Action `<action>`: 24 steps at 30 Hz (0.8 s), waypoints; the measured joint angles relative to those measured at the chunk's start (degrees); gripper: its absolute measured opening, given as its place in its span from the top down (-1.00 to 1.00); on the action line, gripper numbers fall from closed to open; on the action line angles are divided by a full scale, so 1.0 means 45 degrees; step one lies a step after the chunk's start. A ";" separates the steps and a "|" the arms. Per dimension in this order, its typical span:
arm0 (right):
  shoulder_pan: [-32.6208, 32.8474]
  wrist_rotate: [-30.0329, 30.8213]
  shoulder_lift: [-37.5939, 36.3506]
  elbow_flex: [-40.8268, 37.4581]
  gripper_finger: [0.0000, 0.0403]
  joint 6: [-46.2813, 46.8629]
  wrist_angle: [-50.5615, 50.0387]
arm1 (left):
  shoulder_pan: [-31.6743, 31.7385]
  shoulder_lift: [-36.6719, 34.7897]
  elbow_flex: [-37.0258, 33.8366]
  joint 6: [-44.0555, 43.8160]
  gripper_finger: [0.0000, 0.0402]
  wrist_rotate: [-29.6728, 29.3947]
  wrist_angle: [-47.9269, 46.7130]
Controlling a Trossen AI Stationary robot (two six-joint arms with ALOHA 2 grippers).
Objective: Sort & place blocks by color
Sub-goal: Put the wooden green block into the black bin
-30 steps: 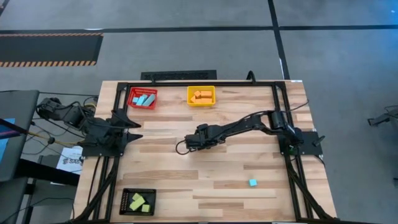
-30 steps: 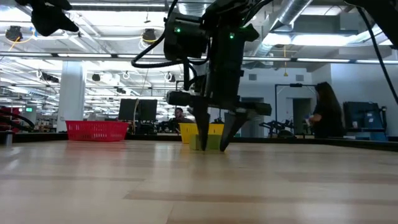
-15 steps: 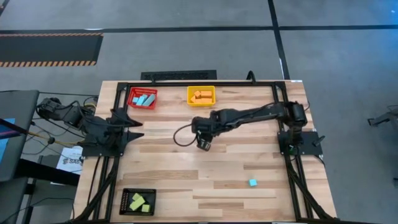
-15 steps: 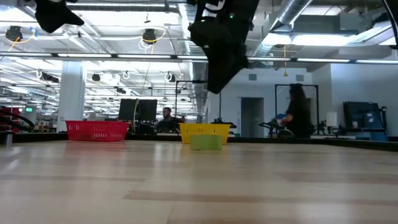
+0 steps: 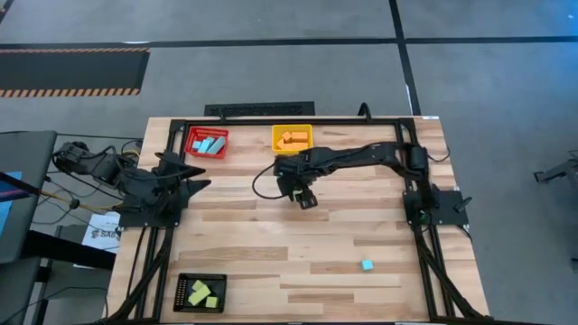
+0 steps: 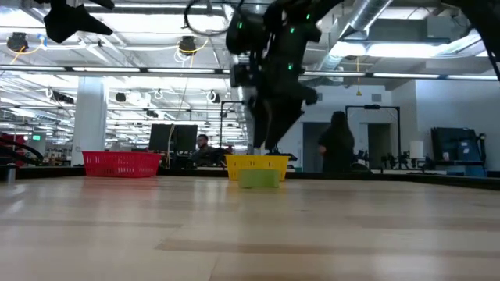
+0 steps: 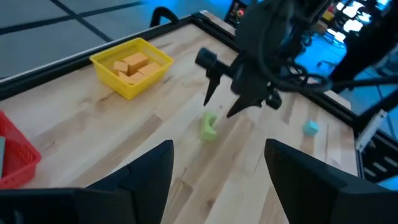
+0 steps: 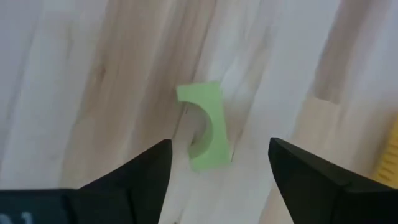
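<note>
Since a second ago, right tool (image 5: 304, 198) has risen off the tabletop (image 5: 271, 253) — fingers apart, empty, hovering over the green block (image 8: 204, 127) at centre. Step: regrasp it. Next: descend, close, carry toward the black tray (image 5: 200, 292) at 7 o'clock. Left tool (image 7: 217, 180) waits, spread.

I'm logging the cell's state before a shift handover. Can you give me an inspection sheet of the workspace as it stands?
Surface: wooden table, black frame along its edges.
Job's things: green block lying on the table mid-board, arched cut-out in it; light blue block alone near the right front; orange blocks in the yellow bin; light blue blocks in the red bin; green blocks in the black bin.
Clutter: nothing seen.
Grippers: right pincer open, raised above the green block, not touching; left pincer open, parked at the left edge.
Cables: bundle off the table's left side.
Surroundings: person standing beyond the table.
</note>
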 joint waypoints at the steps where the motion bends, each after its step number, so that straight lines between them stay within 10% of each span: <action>1: -0.0087 -0.0191 0.0179 0.0000 -0.43 -0.0267 0.0056 | 0.0000 0.0016 0.0000 -0.0129 -0.20 -0.0107 -0.0029; 13: -0.0221 -0.0642 0.1939 0.0019 -0.31 -0.1226 0.1088 | 0.0000 0.0704 0.0005 -0.1074 -0.20 -0.0647 -0.0237; 21: 0.0058 -0.0721 0.1658 0.0031 0.83 -0.0060 0.0817 | 0.0000 0.1171 0.0005 -0.1448 -0.20 -0.0680 -0.0300; 24: 0.0184 -0.1539 0.0963 0.0180 0.82 0.1253 0.1060 | 0.0000 0.1180 0.0005 -0.1528 -0.20 -0.0572 -0.0644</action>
